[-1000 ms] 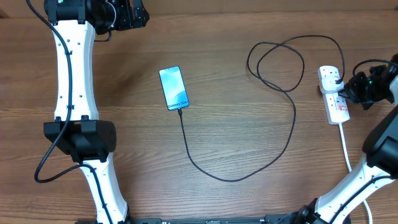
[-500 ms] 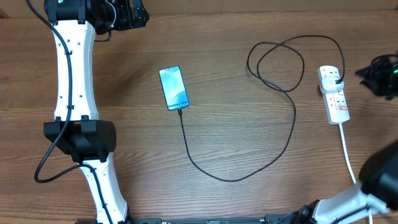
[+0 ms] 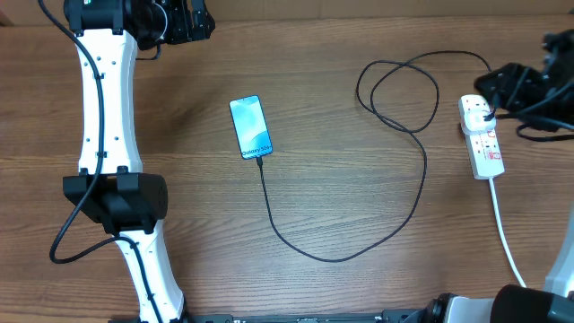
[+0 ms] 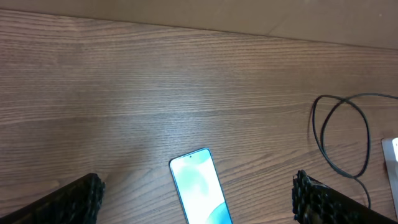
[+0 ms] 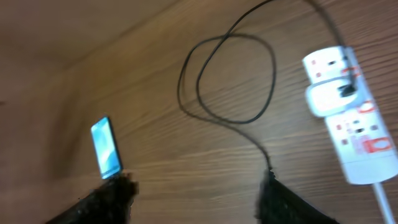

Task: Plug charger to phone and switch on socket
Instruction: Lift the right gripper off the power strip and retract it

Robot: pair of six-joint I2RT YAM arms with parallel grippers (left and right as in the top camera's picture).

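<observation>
The phone lies screen up and lit at mid-table, also seen in the left wrist view and the right wrist view. The charger cable runs from the phone's near end, curves right, loops, and ends in a white plug seated in the socket. The socket is a white strip with red switch marks. My right gripper hovers just behind the socket, open and empty. At the far left, my left gripper stands wide open beyond the phone's far end.
The socket's thick white cord runs toward the front right edge. My left arm stretches along the left side of the table. A lighter strip borders the table's far edge.
My right gripper has opened from shut and swung away from the socket's right side, now hanging behind its far end. The left arm, phone and cable have not moved.
</observation>
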